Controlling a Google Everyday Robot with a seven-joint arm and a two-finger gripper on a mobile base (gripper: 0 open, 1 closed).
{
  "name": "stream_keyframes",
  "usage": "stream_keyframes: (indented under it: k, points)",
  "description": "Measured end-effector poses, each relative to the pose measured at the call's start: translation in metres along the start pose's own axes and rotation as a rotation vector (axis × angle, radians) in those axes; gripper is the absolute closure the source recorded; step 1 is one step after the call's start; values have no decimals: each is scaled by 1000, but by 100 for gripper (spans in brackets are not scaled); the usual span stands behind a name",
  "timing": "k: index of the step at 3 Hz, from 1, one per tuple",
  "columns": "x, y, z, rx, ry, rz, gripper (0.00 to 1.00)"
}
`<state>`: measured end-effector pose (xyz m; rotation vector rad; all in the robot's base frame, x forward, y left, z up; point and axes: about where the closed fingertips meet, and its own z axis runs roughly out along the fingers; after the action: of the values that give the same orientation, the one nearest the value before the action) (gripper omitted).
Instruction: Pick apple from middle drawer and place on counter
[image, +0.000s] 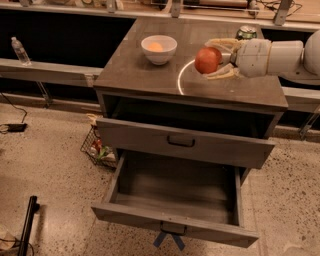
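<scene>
The red-orange apple (207, 60) is at the tip of my gripper (216, 61), whose pale fingers are opening around it from the right. It hangs just above the counter (140, 75), over the thin white ring (181, 79). My arm reaches in from the right edge. The middle drawer (175, 200) is pulled far out below, with blue crossed strips (169, 240) under its handle, and its inside looks empty.
A white bowl (159, 49) holding a pale-orange fruit sits on the counter's back left. A green can (246, 33) stands behind my gripper. The upper drawer (182, 142) is slightly out. A wire basket (97, 147) sits on the floor at left. A water bottle (19, 50) stands on the long ledge.
</scene>
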<state>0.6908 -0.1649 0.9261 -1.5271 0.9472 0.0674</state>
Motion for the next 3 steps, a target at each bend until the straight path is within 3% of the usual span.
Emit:
stream_keyframes:
  k: [2,3]
  points:
    - [23,19,12,-56,13,138,15]
    - [31,26,17,-69,18,171,0]
